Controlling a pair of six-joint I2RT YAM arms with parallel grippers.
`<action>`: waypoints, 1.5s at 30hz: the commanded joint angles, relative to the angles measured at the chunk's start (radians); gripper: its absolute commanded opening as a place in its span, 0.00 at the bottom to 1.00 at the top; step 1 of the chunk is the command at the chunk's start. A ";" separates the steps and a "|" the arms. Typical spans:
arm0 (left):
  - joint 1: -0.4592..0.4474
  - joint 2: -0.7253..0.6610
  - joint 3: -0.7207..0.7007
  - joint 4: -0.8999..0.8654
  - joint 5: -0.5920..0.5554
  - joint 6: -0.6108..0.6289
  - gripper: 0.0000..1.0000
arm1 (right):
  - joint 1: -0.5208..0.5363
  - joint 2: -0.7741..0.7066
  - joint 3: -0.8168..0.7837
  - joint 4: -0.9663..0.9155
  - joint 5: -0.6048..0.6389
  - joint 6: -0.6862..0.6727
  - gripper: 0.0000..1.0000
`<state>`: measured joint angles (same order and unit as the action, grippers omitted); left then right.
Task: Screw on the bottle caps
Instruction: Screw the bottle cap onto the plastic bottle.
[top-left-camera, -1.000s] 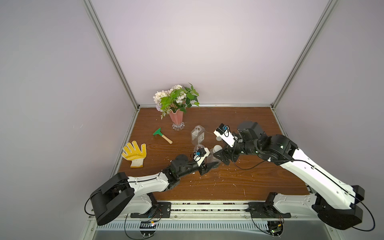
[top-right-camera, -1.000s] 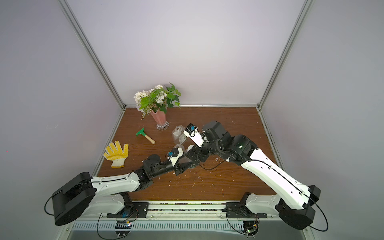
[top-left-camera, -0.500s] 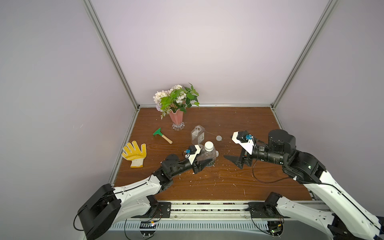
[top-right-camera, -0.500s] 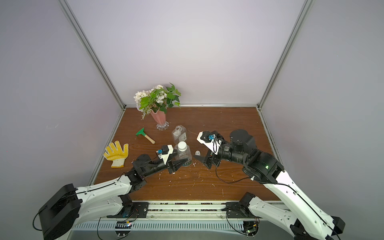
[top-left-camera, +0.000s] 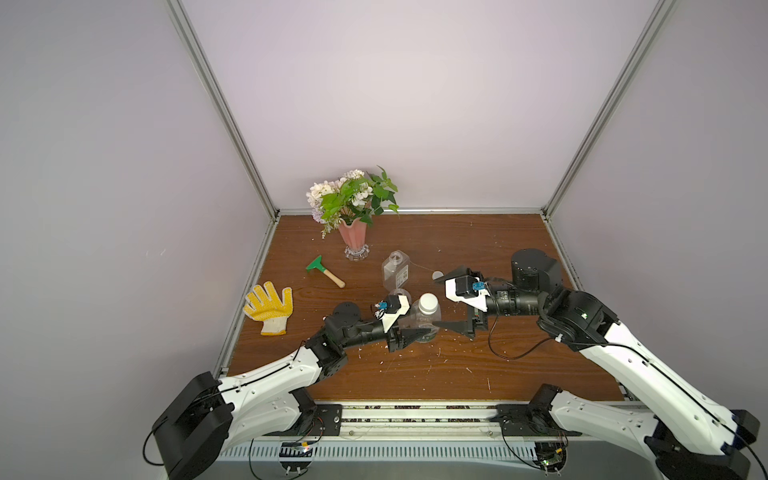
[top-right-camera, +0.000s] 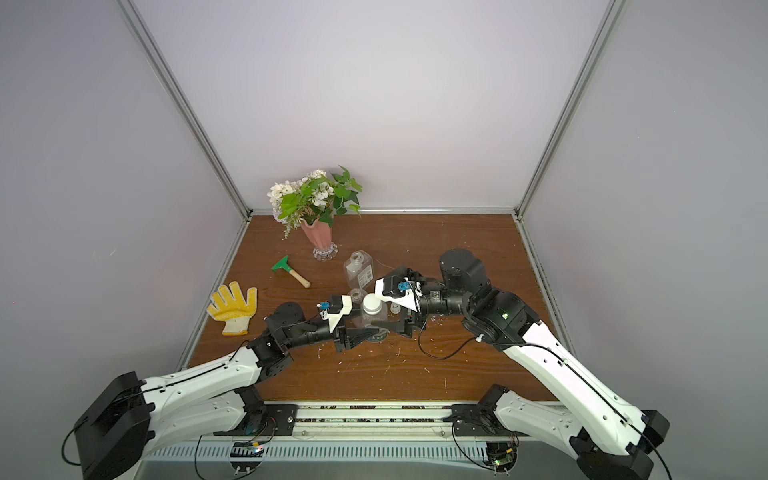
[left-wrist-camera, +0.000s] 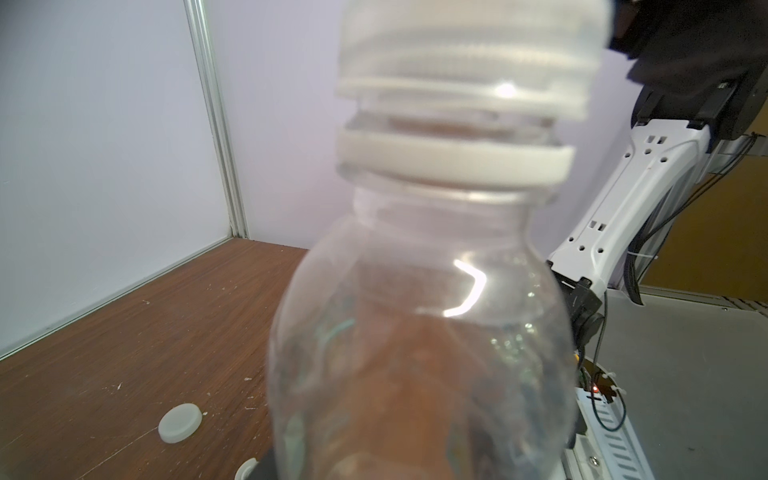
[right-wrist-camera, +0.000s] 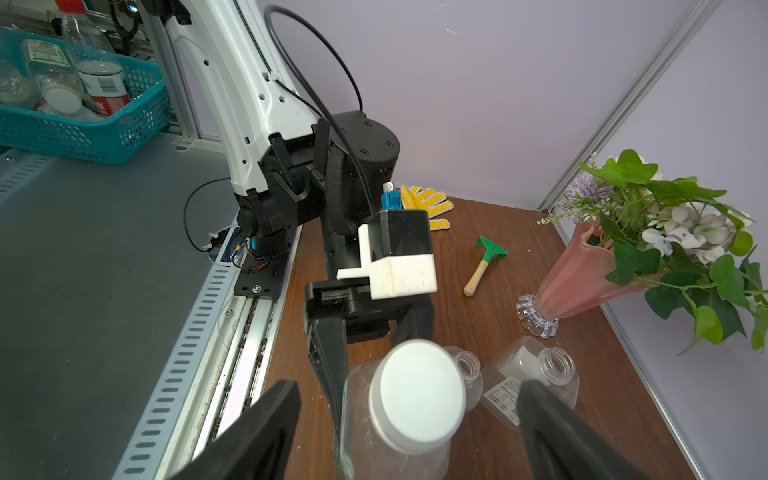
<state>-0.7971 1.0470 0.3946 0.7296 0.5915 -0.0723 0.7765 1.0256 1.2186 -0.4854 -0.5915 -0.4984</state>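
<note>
Our right end effector (right-wrist-camera: 409, 415) has swung back in, jaws wide astride the white cap (top-left-camera: 428, 302) on the rounded bottle (top-left-camera: 420, 319), which our left end effector (top-left-camera: 412, 329) grips mid-surface (top-left-camera: 415, 374).

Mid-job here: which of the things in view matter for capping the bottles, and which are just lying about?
For the job: rounded bottle with a white cap on it; square labelled bottle, open; third open bottle; loose flat cap.
Lying about: flower vase; yellow glove; green hand tool; teal basket, off the table.
</note>
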 joint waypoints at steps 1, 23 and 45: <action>0.009 -0.011 0.022 0.027 0.037 0.018 0.55 | -0.005 0.034 0.043 0.027 -0.058 -0.023 0.84; 0.010 -0.009 0.018 0.037 0.012 0.025 0.55 | -0.027 0.087 0.049 0.041 -0.136 0.041 0.67; 0.009 0.005 0.018 0.051 -0.004 0.023 0.55 | -0.032 0.080 0.007 0.068 -0.098 0.078 0.50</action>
<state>-0.7971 1.0508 0.3946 0.7361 0.5873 -0.0547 0.7494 1.1221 1.2243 -0.4614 -0.6868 -0.4355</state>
